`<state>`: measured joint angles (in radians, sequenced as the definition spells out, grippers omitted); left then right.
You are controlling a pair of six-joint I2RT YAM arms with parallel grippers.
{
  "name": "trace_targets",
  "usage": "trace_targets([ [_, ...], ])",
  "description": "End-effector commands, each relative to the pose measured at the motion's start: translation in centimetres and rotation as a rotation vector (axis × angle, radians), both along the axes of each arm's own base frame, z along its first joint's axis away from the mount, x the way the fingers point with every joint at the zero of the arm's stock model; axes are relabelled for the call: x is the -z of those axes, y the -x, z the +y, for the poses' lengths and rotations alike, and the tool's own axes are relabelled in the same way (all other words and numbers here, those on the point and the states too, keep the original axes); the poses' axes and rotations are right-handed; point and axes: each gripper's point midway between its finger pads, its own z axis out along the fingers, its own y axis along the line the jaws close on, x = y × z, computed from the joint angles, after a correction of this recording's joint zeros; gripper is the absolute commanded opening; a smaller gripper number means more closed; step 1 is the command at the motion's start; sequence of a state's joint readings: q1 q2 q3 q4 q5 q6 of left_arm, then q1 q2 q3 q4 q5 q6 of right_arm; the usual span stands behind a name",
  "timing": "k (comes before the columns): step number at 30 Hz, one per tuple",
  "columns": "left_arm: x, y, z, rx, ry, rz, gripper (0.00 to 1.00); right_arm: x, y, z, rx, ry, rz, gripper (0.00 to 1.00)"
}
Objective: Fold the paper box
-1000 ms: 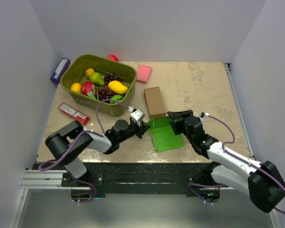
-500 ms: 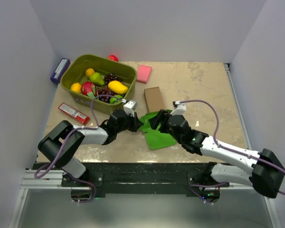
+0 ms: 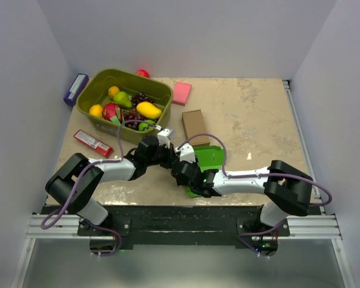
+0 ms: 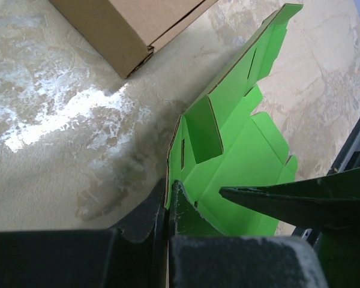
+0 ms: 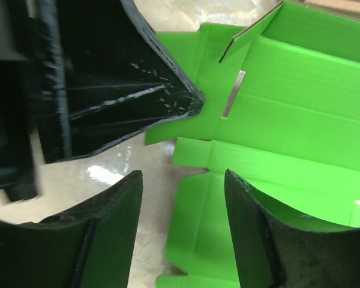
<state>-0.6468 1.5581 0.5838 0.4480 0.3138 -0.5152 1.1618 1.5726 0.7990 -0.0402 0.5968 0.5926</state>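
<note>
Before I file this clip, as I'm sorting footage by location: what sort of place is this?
Probably a robotics lab test cell: a left arm and right arm bolted to a table walled in by plain white panels, with a tub of fruit as props.

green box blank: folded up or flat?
Mostly spread: the bright green card box blank shows open panels and flaps; one side tilts up, pinched in the left gripper.
</note>
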Motion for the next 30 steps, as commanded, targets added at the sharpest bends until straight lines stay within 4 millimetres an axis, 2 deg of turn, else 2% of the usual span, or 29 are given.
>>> trace_targets([
  [1,-2.3,-0.2,-0.5,0.018,0.050,-0.019,0.00,-1.4,-1.9,0.0,0.065,0.024,-0.089,0.55],
  [2,-2.4,-0.3,-0.4,0.017,0.051,-0.021,0.00,-0.7,-1.9,-0.3,0.079,0.044,-0.084,0.55],
  [6,-2.6,-0.2,-0.3,0.019,0.052,-0.021,0.00,-0.2,-2.2,-0.3,0.088,0.063,-0.095,0.52],
  [10,-2.6,-0.2,-0.2,0.019,0.049,-0.018,0.00,-0.6,-2.4,0.7,0.070,0.047,-0.099,0.48],
  [13,-2.4,-0.2,0.0,0.017,0.037,-0.019,0.00,-0.7,-2.5,0.7,0.094,0.035,-0.099,0.44],
  [14,-2.4,-0.3,0.1,0.011,0.030,-0.024,0.00,-0.6,-2.5,0.2,0.109,0.051,-0.096,0.39],
  [24,-2.5,-0.4,0.6,0.030,-0.004,-0.082,0.00,-1.2,-2.2,-1.6,0.186,0.043,-0.088,0.14],
  [30,-2.3,-0.3,0.9,0.044,-0.030,-0.104,0.00,-0.7,-2.6,-3.2,0.237,0.067,-0.068,0.10],
])
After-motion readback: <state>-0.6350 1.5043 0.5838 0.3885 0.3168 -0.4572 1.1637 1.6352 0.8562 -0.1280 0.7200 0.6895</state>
